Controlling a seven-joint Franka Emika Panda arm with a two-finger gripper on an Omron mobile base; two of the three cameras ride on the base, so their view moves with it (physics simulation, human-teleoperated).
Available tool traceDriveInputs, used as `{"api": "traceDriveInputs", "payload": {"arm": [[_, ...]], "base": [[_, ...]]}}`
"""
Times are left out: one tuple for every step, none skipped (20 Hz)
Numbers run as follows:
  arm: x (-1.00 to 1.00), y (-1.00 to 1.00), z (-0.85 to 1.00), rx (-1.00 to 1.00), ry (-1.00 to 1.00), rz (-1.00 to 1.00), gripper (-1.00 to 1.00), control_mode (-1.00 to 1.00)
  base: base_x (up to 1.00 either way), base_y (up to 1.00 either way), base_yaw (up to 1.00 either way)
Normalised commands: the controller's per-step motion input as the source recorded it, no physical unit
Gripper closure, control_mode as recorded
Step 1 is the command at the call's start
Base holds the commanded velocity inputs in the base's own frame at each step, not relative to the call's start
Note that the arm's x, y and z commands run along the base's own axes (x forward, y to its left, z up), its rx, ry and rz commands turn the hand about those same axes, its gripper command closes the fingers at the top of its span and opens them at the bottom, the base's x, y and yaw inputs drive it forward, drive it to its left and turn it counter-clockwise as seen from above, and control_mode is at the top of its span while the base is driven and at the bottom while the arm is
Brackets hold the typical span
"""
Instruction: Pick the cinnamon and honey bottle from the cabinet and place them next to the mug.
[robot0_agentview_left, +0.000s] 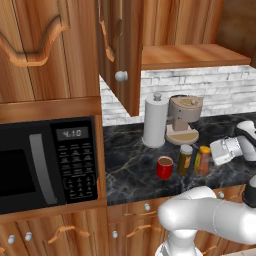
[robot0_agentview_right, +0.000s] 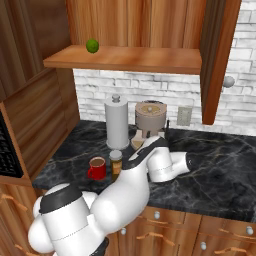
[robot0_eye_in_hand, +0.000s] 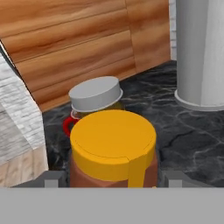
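Observation:
The honey bottle (robot0_agentview_left: 203, 160), amber with a yellow cap, stands on the dark counter right of the cinnamon (robot0_agentview_left: 185, 159), a grey-lidded jar. Left of both sits the red mug (robot0_agentview_left: 164, 167). My gripper (robot0_agentview_left: 210, 156) reaches in from the right at bottle height. In the hand view the honey bottle (robot0_eye_in_hand: 113, 142) stands between my fingertips (robot0_eye_in_hand: 52, 180), with a small gap on each side; the gripper (robot0_eye_in_hand: 113, 180) is open. Behind it are the cinnamon (robot0_eye_in_hand: 96, 94) and the mug's red handle (robot0_eye_in_hand: 67, 125). My arm hides the bottle in the right base view, where the cinnamon (robot0_agentview_right: 116, 162) and mug (robot0_agentview_right: 97, 168) show. The cabinet (robot0_agentview_left: 122, 50) door is open.
A white paper-towel roll (robot0_agentview_left: 156, 122) and a tan coffee machine (robot0_agentview_left: 183, 120) stand behind the three items. A microwave (robot0_agentview_left: 45, 165) sits at the left. A green lime (robot0_agentview_right: 92, 46) lies on the cabinet shelf (robot0_agentview_right: 130, 59). The open door's knob (robot0_agentview_right: 229, 81) hangs at the right.

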Motion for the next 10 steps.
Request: {"api": "traceDriveInputs", "payload": {"arm": [[0.00,0.00,-0.06,-0.02,-0.01,0.00,1.00,-1.00],[0.04,0.00,-0.04,-0.03,-0.01,0.00,1.00,-1.00],[0.10,0.00,-0.04,-0.04,-0.02,0.00,1.00,-1.00],[0.20,0.00,0.00,-0.03,0.00,0.00,1.00,-1.00],[0.22,0.00,0.00,-0.04,0.00,0.00,1.00,-1.00],[0.22,0.00,0.00,-0.03,0.00,0.00,1.00,-1.00],[0.24,0.00,0.00,-0.03,0.00,0.00,1.00,-1.00],[0.24,0.00,0.00,-0.03,0.00,0.00,1.00,-1.00],[0.23,0.00,0.00,-0.03,0.00,0.00,1.00,-1.00],[0.21,0.00,0.00,-0.02,-0.01,0.00,1.00,-1.00]], "base": [[0.00,0.00,0.00],[0.00,0.00,0.00],[0.00,0.00,0.00],[0.00,0.00,0.00],[0.00,0.00,0.00],[0.00,0.00,0.00],[0.00,0.00,0.00],[0.00,0.00,0.00],[0.00,0.00,0.00],[0.00,0.00,0.00]]}}
